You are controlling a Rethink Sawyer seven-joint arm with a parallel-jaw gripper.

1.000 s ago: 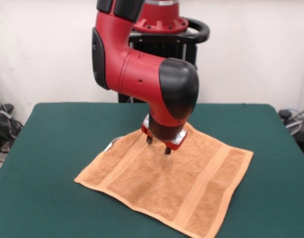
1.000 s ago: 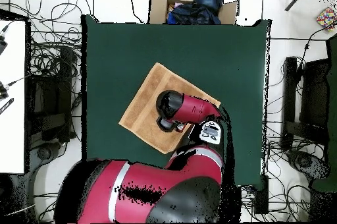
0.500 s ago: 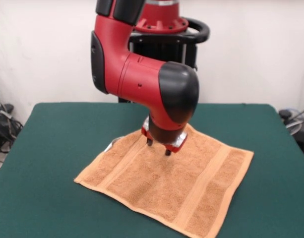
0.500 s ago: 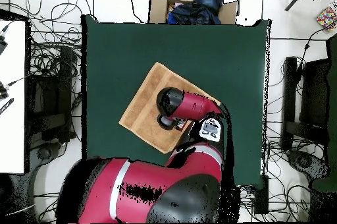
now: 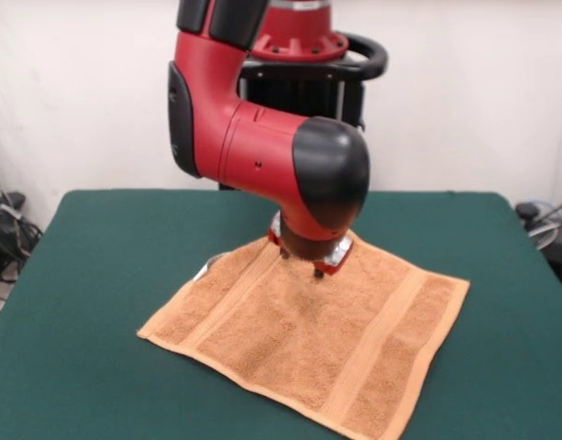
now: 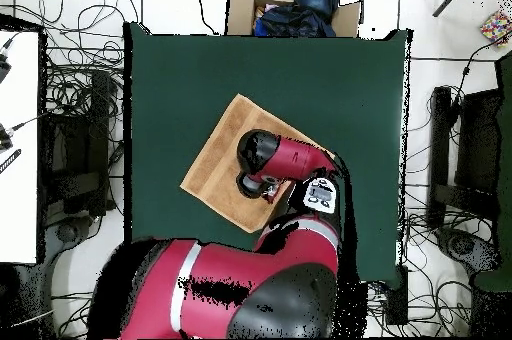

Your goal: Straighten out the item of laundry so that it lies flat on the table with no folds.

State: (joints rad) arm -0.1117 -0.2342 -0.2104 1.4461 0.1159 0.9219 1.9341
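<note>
The light orange-tan towel (image 5: 308,339) lies spread out flat on the dark green table (image 5: 106,238), turned like a diamond, with band stripes near two edges and a small white tag (image 5: 207,267) at its far left corner. My gripper (image 5: 302,264) hangs just above the towel's far part, open and empty, with its two dark fingertips (image 5: 318,272) apart. In the overhead view the towel (image 6: 218,166) lies at the middle of the table (image 6: 330,76), and the arm covers its lower right part; the gripper (image 6: 258,188) shows only partly under the wrist.
The robot's pedestal (image 5: 303,64) stands at the table's far side. In the overhead view a cardboard box with dark cloth (image 6: 292,6) sits beyond the table's top edge, and cables (image 6: 75,86) lie on the floor on both sides.
My gripper has risen slightly and shifted a little to the right above the towel. The towel has not moved.
</note>
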